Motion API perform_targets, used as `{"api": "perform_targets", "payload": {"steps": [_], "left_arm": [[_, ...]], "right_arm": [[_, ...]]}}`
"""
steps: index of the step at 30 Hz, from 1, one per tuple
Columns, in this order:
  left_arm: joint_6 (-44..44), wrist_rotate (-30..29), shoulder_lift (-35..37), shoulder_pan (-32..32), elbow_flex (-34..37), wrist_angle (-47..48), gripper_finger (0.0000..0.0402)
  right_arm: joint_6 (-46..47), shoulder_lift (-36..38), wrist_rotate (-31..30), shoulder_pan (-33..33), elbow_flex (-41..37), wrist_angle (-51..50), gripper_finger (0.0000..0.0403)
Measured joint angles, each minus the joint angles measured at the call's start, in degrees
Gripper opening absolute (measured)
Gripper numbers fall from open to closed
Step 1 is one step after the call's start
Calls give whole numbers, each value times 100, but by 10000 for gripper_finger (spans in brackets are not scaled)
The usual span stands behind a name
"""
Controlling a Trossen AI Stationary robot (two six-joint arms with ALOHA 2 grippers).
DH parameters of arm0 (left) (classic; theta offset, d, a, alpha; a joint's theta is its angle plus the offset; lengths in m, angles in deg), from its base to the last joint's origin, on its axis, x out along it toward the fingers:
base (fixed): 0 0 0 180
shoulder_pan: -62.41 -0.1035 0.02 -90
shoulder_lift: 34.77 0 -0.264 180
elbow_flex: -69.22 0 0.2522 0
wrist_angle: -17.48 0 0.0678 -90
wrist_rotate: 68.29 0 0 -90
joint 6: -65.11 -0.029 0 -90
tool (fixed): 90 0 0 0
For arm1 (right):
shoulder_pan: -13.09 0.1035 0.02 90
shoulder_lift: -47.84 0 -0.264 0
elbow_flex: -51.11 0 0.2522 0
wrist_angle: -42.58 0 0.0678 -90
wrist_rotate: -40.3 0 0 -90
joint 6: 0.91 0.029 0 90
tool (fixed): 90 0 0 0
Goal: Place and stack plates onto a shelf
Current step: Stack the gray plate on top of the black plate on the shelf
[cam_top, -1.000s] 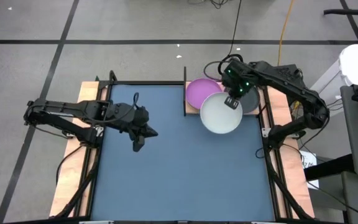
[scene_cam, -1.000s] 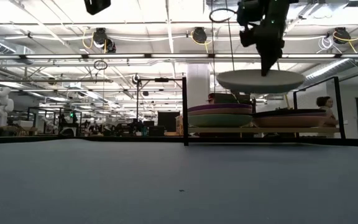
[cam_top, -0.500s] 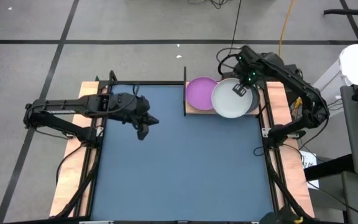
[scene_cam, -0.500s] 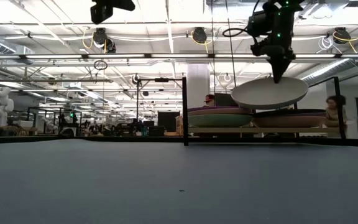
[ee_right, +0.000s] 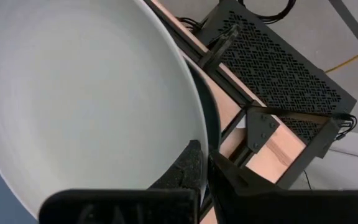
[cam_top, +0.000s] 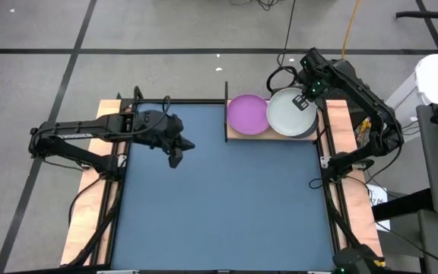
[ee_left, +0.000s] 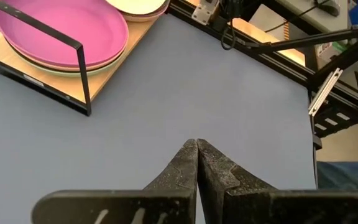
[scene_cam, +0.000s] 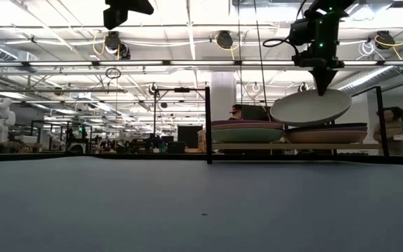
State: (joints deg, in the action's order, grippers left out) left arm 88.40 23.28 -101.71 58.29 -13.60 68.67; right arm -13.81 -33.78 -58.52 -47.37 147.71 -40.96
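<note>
Nearly done: right gripper [cam_top: 304, 101] clamped on pale plate's [cam_top: 290, 113] rim, tilted above shelf's [cam_top: 238, 133] right stack; left gripper [cam_top: 175, 158] closed, empty, over bench [cam_top: 219, 205].

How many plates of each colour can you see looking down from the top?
Purple plate: 1
Whitish plate: 1, held by the right gripper
Black plate: 1, only its rim peeking out under the whitish one
Total: 3 showing. The stacks hide more plates underneath.
</note>
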Motion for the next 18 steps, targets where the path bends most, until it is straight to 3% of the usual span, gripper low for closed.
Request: {"api": "perform_targets", "payload": {"steps": [18], "left_arm": [[122, 53, 0, 0, 0, -2, 4]], "right_arm": [[-420, 0, -33, -409, -7, -164, 0]]}}
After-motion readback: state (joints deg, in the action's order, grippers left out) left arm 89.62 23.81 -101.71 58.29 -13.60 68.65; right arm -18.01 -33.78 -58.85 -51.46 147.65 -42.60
